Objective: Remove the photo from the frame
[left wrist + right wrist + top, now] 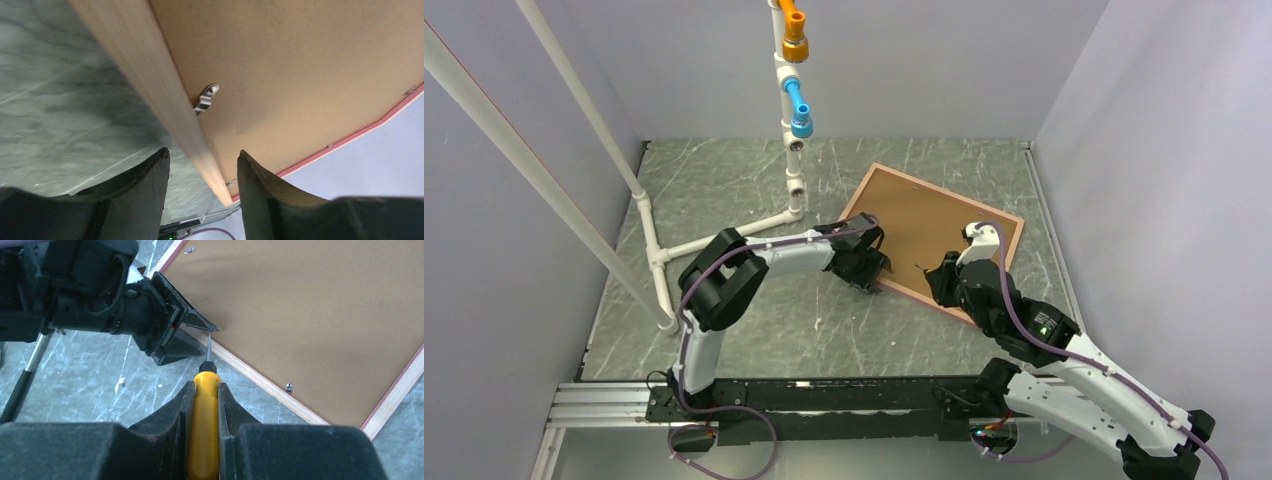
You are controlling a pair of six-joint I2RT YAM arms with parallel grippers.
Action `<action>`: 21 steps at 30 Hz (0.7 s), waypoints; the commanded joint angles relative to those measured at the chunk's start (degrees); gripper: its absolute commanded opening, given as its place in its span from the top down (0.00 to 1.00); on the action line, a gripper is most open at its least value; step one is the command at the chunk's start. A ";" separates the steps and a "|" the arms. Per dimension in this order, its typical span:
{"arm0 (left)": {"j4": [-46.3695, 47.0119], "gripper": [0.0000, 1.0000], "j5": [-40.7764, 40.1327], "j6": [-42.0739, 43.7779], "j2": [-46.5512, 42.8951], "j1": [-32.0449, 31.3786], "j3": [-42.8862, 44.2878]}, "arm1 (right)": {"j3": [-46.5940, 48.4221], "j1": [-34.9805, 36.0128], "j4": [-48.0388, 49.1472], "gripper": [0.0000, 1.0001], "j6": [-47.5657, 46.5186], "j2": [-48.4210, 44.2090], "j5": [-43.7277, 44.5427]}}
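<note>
The frame (990, 209) lies face down on the marble table, showing its brown backing board (924, 225); the photo is hidden beneath it. My left gripper (202, 157) is open, its fingers straddling the wooden rail (150, 75) near a corner with a gap on each side. A small metal clip (206, 97) sits on the backing beside that rail. My right gripper (205, 390) is shut on a yellow-handled screwdriver (205, 415). Its thin blade points at the frame's rail (260, 382), right by the left gripper (185, 335).
A white pipe stand (792, 160) with orange and blue fittings rises at the back, its feet spreading left of the frame. Another clip (289, 387) sits further along the rail. Grey walls close in on three sides; an aluminium rail (614, 405) runs along the near edge.
</note>
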 commanded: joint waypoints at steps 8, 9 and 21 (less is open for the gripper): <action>-20.77 0.61 -1.37 -8.74 7.01 -0.80 10.02 | 0.26 -0.17 0.99 1.00 -0.32 -0.05 -0.41; -22.00 0.63 -1.91 -8.33 7.30 -0.80 10.63 | 0.22 -0.13 1.14 1.00 -0.33 -0.02 -0.50; -24.36 1.00 -13.91 14.88 8.26 0.89 14.32 | -3.78 -0.13 5.92 1.00 0.70 2.86 -2.71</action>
